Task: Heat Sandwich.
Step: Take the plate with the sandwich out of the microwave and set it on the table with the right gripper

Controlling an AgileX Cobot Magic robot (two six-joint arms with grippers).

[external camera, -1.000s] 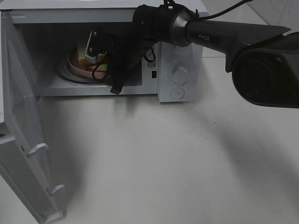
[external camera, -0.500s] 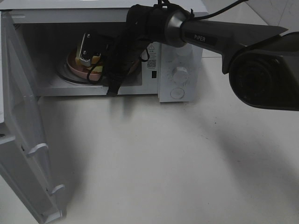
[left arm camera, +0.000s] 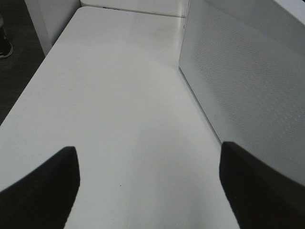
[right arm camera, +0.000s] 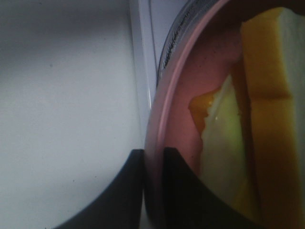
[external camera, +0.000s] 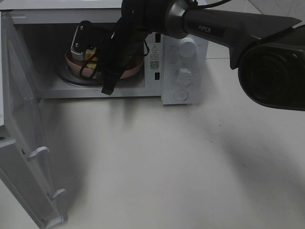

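The right end effector [right arm camera: 153, 157] pinches the rim of the pink plate [right arm camera: 159, 114] inside the open microwave [external camera: 183, 52]; the sandwich [right arm camera: 267, 95] lies on that plate. The left end effector [left arm camera: 147, 157] hangs wide open over the bench [left arm camera: 119, 86]

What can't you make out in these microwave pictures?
Exterior high view: the right arm and its cables cover most of the sandwich and pink plate.
Right wrist view: sandwich blurred, cut off by the edge.
Left wrist view: the left tool is cut off, only tips showing.
Exterior high view: dial markings too small.
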